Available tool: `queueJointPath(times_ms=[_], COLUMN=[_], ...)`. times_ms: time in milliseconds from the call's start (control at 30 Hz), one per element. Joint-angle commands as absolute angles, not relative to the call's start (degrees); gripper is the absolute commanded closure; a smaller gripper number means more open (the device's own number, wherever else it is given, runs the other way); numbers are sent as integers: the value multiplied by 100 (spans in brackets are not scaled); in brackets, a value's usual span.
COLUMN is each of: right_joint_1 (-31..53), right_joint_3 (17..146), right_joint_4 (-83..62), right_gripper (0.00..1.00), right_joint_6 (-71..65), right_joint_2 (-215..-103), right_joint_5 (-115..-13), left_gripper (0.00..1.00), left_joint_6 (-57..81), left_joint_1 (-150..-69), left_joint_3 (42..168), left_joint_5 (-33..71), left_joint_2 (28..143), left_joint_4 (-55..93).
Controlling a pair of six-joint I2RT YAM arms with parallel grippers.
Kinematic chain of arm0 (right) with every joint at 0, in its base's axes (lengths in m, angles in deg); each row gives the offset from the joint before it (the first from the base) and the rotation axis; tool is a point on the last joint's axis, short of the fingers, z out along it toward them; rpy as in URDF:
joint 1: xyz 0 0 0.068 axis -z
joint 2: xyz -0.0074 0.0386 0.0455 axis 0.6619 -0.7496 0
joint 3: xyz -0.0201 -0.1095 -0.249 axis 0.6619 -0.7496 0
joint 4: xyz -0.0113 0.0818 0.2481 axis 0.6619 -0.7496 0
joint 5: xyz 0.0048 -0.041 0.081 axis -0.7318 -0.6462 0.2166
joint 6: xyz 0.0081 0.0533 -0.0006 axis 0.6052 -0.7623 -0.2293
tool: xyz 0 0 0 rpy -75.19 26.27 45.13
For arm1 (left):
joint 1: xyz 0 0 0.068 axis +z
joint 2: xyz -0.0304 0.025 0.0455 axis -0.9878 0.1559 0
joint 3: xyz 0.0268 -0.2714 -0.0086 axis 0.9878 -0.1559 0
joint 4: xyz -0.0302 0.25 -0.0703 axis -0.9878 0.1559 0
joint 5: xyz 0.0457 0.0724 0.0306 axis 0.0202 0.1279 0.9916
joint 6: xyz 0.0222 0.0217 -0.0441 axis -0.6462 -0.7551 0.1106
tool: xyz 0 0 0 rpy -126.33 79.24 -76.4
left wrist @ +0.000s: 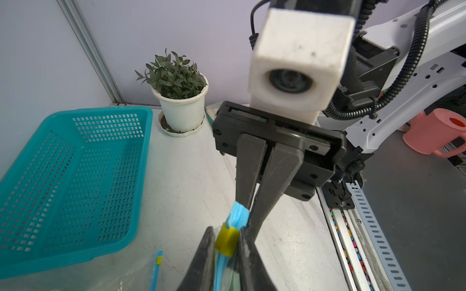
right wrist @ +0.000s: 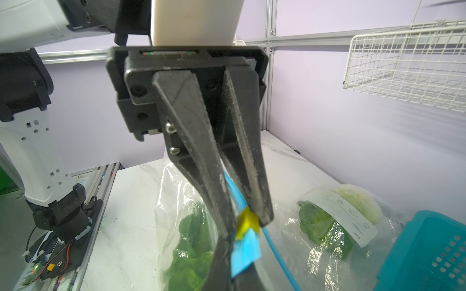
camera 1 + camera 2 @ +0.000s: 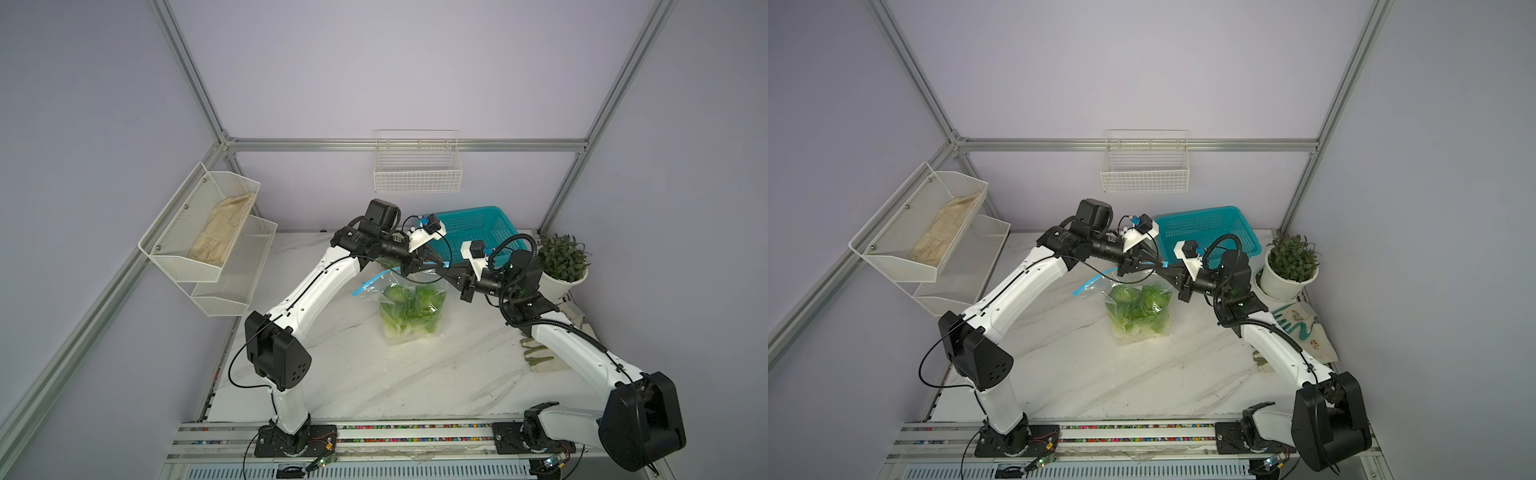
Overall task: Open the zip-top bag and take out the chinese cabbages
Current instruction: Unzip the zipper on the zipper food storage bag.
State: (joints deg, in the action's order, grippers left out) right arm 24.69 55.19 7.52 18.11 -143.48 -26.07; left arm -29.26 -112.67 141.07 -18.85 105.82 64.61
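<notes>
A teal perforated basket sits at the bench's one o'clock, a potted plant at two; a white wire basket hangs at twelve, a mesh rack at ten.

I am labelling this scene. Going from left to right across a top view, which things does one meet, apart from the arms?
From the left: mesh shelf → zip-top bag → teal basket → potted plant.
</notes>
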Motion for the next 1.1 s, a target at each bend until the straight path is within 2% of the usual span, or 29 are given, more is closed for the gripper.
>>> queueJointPath(times_ms=[0,267,767,867,933,1067], right_joint_1=[2469,2473,2474,2474,2472,2475], right_joint_3=[5615,5492,5448,5430,5439,5456], right_joint_4=[771,1127,1249,1351,1380,1389], right_gripper=[100,100,100,100,100,100], right_joint_6=[1859,1640,1507,1439,1426,1410], right_joint_2=[-14252,-14222,-14199,-14203,-14229,-14245], right_joint_5=[-2742,-3177,-3385,-3359,-3202,-3060], left_gripper=[88,95,96,93,84,83], left_joint_6=[-2913,-3116,-3050,-3015,-2955,-2880], left_joint_1=[-11289,-11276,-11062,-11021,-11019,-11021], left_joint_3=[14392,14131,13872,13721,13699,13829], left_joint_5=[-1918,-1720,-1576,-1569,-1597,-1716], left_joint_2=[10446,10225,10068,9995,10002,10112], left_joint_4=[6451,6450,6359,6251,6144,6086])
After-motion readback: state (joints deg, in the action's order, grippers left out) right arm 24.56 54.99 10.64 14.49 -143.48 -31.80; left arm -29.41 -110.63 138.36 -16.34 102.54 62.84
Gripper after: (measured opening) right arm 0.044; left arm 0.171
